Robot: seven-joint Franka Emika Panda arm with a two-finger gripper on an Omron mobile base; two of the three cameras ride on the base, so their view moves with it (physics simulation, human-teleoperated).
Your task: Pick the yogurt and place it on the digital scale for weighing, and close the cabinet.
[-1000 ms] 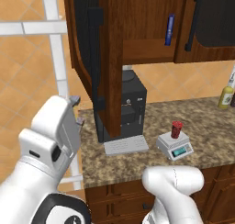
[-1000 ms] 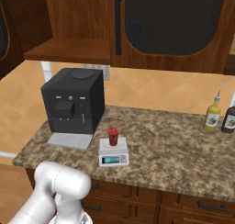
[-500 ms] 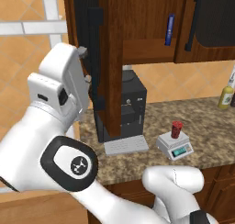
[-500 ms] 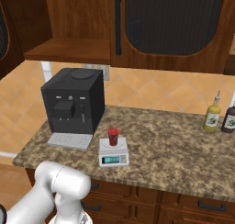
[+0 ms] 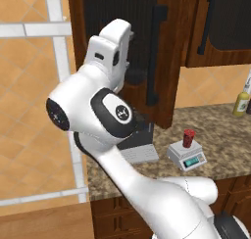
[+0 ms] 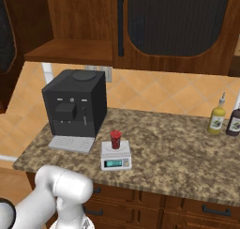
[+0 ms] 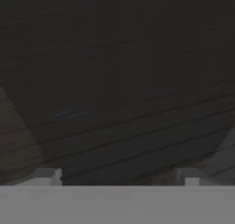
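Red cylindrical yogurt (image 6: 116, 139) cup sits upright on flat plate of low grey digital scale (image 6: 116, 156), speckled granite bench (image 6: 178, 150). End effector (image 7: 118, 175) released, tips spread wide, right up against dark ribbed panel of wooden cabinet (image 5: 147, 47) door, still swung open.

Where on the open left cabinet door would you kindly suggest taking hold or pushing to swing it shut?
Probably best is the open cabinet door at its vertical black bar handle, near the free edge, farthest from the hinge. Come from the outer, panelled face, the side the gripper already faces with open jaws. The bar is slim and upright, so the jaws would straddle it sideways; a flat push beside it may also do.
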